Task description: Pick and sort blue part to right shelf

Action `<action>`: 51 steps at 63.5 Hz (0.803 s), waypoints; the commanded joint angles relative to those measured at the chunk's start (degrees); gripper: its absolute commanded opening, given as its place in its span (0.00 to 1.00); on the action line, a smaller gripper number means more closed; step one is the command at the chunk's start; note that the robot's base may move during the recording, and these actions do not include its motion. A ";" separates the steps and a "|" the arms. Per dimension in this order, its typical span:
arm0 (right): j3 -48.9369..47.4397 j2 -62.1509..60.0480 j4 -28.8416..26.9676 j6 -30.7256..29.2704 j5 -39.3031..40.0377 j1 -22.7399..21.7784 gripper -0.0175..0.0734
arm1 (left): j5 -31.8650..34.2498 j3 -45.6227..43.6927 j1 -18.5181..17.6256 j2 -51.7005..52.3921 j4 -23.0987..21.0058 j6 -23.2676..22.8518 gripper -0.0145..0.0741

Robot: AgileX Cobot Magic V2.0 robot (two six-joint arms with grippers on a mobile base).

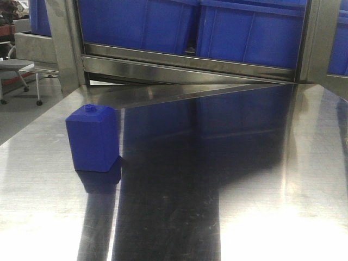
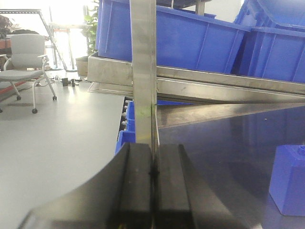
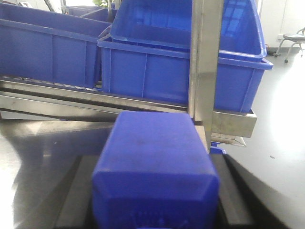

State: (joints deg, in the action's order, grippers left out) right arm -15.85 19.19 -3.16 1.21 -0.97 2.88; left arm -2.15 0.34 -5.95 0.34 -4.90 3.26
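The right pincer grips a blue part. Its black fingers press on both flanks of the block, which fills the lower middle of the right wrist view. The part is over the steel bench, just in front of the shelf; whether it touches the bench cannot be told. The shelf's post rises right behind the part. Beyond it, 2 deep blue bins sit side by side on a sloping metal rail, and a 3rd sits tilted inside the right one.

The left pincer is closed on nothing, its 2 black pads pressed flat together. It points at a steel upright, with more blue bins on a rail behind it. An office chair stands on the grey floor to the left.

A 2nd part stands upright on the left half of the bench in the front view, with a small round stub on top and its reflection below it. In the left wrist view it shows low at the right edge, apart from the left pincer.
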 commanded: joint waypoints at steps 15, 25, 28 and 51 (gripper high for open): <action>-1.75 0.14 0.38 -0.36 5.53 -0.48 0.66 | -4.20 -10.19 -3.33 -5.97 -0.37 -1.70 0.32; -1.75 0.14 0.38 -0.36 5.53 -0.48 0.66 | -3.78 -15.36 -6.79 -14.17 -0.37 -1.89 0.32; -1.75 0.14 0.38 -0.36 5.53 -0.48 0.66 | -3.10 -16.31 -8.11 -16.79 -0.37 -1.89 0.34; -1.75 0.14 0.38 -0.36 5.53 -0.48 0.66 | -3.86 -27.05 -17.34 -37.12 0.39 -9.62 0.90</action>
State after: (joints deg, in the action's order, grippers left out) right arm -15.85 19.19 -3.16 1.21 -0.97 2.88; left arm -9.92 -21.98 -21.90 -32.43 -4.90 -3.10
